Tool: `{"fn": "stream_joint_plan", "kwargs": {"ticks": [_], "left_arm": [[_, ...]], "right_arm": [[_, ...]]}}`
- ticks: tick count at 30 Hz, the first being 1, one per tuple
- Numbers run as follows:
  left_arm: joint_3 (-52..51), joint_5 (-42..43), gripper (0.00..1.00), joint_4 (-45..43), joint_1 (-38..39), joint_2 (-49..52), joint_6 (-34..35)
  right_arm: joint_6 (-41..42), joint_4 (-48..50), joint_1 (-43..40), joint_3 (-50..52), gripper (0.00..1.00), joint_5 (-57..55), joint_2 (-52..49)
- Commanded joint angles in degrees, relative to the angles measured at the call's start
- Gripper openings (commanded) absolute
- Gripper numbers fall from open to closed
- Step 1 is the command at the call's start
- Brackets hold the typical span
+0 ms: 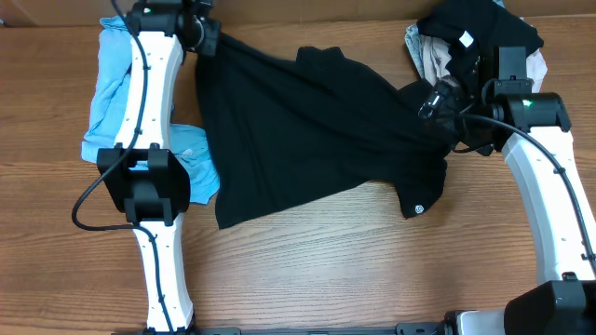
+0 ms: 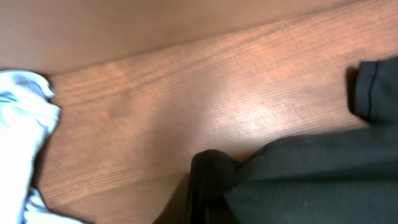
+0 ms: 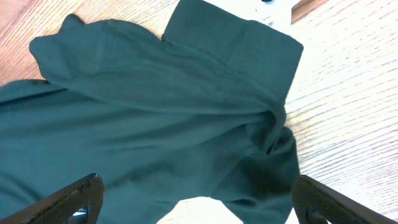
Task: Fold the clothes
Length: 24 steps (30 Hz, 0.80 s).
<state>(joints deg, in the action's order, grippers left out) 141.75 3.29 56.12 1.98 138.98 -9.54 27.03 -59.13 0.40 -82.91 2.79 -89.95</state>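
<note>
Left arm (image 1: 149, 84) reaches to far-left corner; left tool (image 1: 207, 37) pinches black T-shirt (image 1: 307, 130) edge. Right arm (image 1: 549, 186) bent near right edge; right tool (image 3: 196, 182) spread open over shirt. One T-shirt mid-worktop (image 1: 326, 270); one blue garment (image 1: 107, 93), left edge.

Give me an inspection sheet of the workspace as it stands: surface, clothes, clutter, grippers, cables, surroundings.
Surface: wooden table, grain bare along the front.
Job's things: black T-shirt spread rumpled across the middle, its white logo at the front right; light blue garment under the left arm; clothes pile at the far right.
Clutter: nothing seen.
Grippers: left gripper at the shirt's far left corner, jaws apparently closed on fabric; right gripper over the shirt's right side, jaws open.
Cables: left cable loops off the left arm; right cable runs along the right arm.
Surroundings: nothing seen.
</note>
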Motion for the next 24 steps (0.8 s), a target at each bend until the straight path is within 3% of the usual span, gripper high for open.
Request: {"fn": "stream_joint_plan", "kwargs": {"ticks": [1, 9, 10, 12, 15, 20, 24], "left_arm": [[-3.5, -2.0, 0.04, -5.4, -0.2, -0.5, 0.6], [-10.8, -3.9, 0.07, -15.5, -2.4, 0.8, 0.6], [-11.0, -3.9, 0.21, -15.5, -2.8, 1.3, 0.7], [-11.1, -3.9, 0.97, -15.1, -3.6, 2.1, 1.1], [-10.9, -3.6, 1.0, -11.7, -4.8, 1.7, 6.0], [-9.7, 0.1, 1.0, 2.9, -7.5, -0.6, 18.8], [-10.1, 8.4, 1.0, 13.1, -9.4, -0.4, 19.7]], "right_arm": [[0.2, 0.3, -0.2, -0.7, 1.0, 0.3, 0.4], [0.2, 0.3, -0.2, -0.7, 1.0, 0.3, 0.4], [0.2, 0.3, -0.2, -0.7, 1.0, 0.3, 0.4], [0.2, 0.3, -0.2, -0.7, 1.0, 0.3, 0.4], [0.2, 0.4, -0.2, -0.7, 1.0, 0.3, 0.4], [0.2, 0.6, -0.2, -0.7, 1.0, 0.3, 0.4], [0.2, 0.6, -0.2, -0.7, 1.0, 0.3, 0.3]]}}
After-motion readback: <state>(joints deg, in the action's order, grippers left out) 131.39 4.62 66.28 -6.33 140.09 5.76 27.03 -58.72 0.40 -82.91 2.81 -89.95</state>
